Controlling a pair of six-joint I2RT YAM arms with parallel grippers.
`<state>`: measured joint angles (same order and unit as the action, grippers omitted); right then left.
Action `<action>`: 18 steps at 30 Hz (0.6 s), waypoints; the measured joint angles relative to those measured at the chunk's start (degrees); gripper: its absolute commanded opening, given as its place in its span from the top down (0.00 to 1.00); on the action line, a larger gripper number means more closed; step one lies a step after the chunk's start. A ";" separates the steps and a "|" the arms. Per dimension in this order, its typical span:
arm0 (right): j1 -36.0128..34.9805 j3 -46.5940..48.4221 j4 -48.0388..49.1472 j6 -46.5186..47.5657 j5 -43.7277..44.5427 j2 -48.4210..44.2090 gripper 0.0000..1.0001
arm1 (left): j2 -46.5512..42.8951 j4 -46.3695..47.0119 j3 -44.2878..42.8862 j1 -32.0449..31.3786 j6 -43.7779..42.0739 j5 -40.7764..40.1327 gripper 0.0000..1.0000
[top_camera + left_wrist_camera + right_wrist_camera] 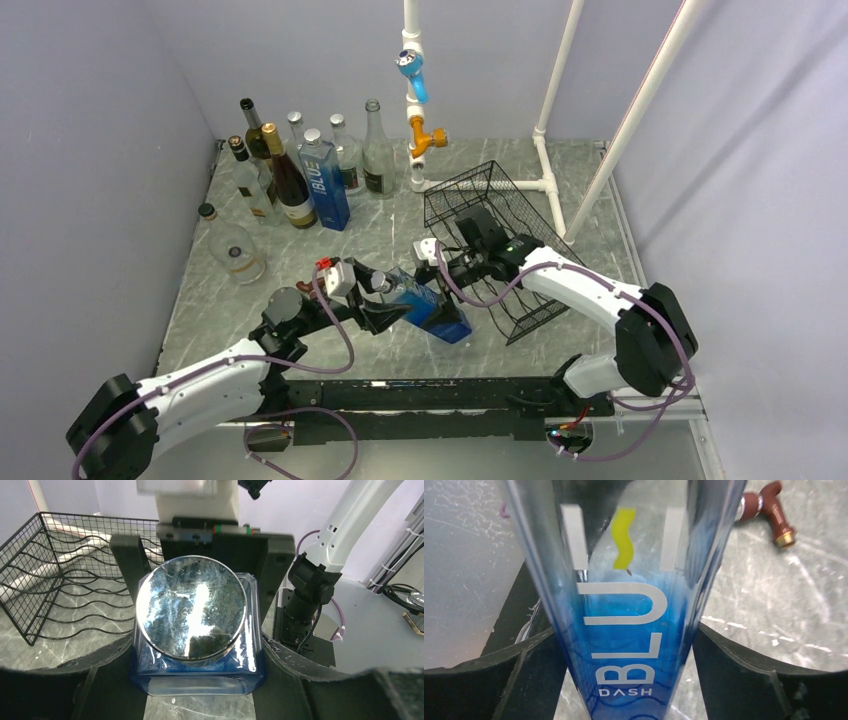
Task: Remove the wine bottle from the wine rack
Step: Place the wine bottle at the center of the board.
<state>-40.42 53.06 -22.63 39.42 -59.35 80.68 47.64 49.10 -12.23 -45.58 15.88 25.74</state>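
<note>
The wine bottle, square, blue glass with a silver cap, hangs tilted just above the table between both arms, left of the wine rack. My left gripper is shut on its shoulder below the cap; in the left wrist view both fingers press flush on the blue glass. My right gripper straddles the body. In the right wrist view the label side of the bottle lies between the fingers, with slivers of table showing on both sides. The black mesh rack holds nothing.
Several bottles stand at the back left, a second blue one among them, and a round flask nearer. A white pipe frame with blue and orange fittings rises behind the rack. A brown tap fitting lies on the table.
</note>
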 measured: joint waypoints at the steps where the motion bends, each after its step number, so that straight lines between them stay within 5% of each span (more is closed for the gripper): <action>1: 0.09 0.66 -0.02 -0.13 -0.37 -0.31 0.05 | -1.14 -1.29 0.00 0.00 -0.07 -0.33 1.00; 18: 6.82 4.87 -8.13 5.92 -4.33 -6.25 0.01 | -12.72 -36.79 -12.20 -0.11 -9.20 -10.75 1.00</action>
<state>-33.61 57.93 -30.76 45.34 -63.68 74.43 34.92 12.32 -24.43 -45.69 6.68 14.98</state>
